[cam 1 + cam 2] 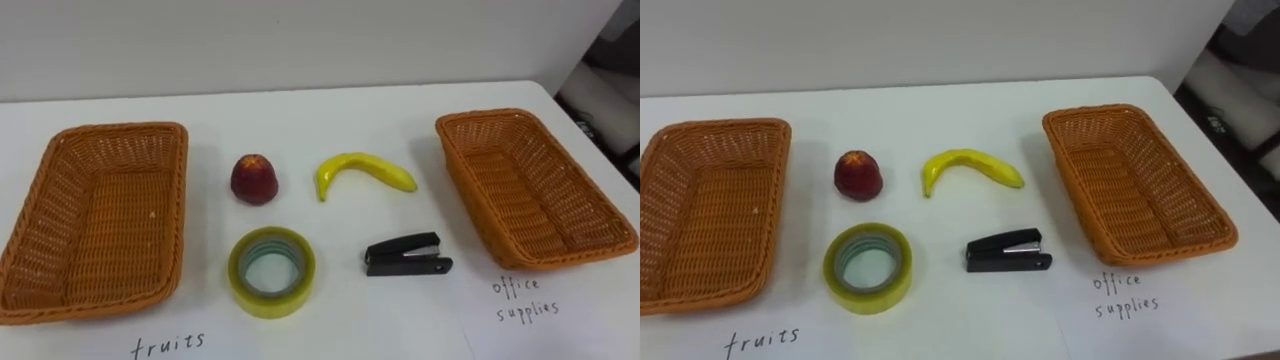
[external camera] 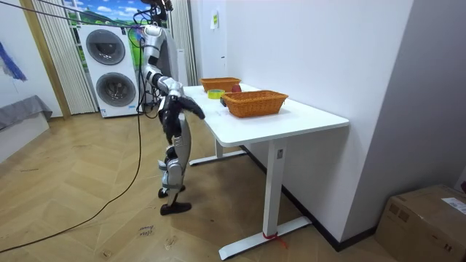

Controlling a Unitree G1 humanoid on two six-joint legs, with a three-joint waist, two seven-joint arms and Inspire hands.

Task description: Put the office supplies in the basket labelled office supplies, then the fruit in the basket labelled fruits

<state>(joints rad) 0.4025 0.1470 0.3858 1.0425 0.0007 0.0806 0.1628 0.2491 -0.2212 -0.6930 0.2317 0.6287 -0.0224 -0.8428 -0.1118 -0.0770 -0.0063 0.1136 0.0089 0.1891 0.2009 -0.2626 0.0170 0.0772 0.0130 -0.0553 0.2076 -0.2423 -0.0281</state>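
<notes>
Bright, even light falls from above on the white counter (image 1: 330, 110), and nothing on it glares. Shadows are faint and soft: a thin dark rim lies under the banana (image 1: 362, 172), the stapler (image 1: 405, 254) and the tape roll (image 1: 271, 271), whose glossy top carries a pale sheen. In the room view the floor (image 2: 44, 182) is evenly lit, dimmer beneath the counter.

Humanoid robot at housework: a slim machine clad in silver-grey shells, with black sections at its middle and along one arm, pale grey lower legs and black feet. Thin ropes rise from its shoulders, and a dark cable trails across the floor.
</notes>
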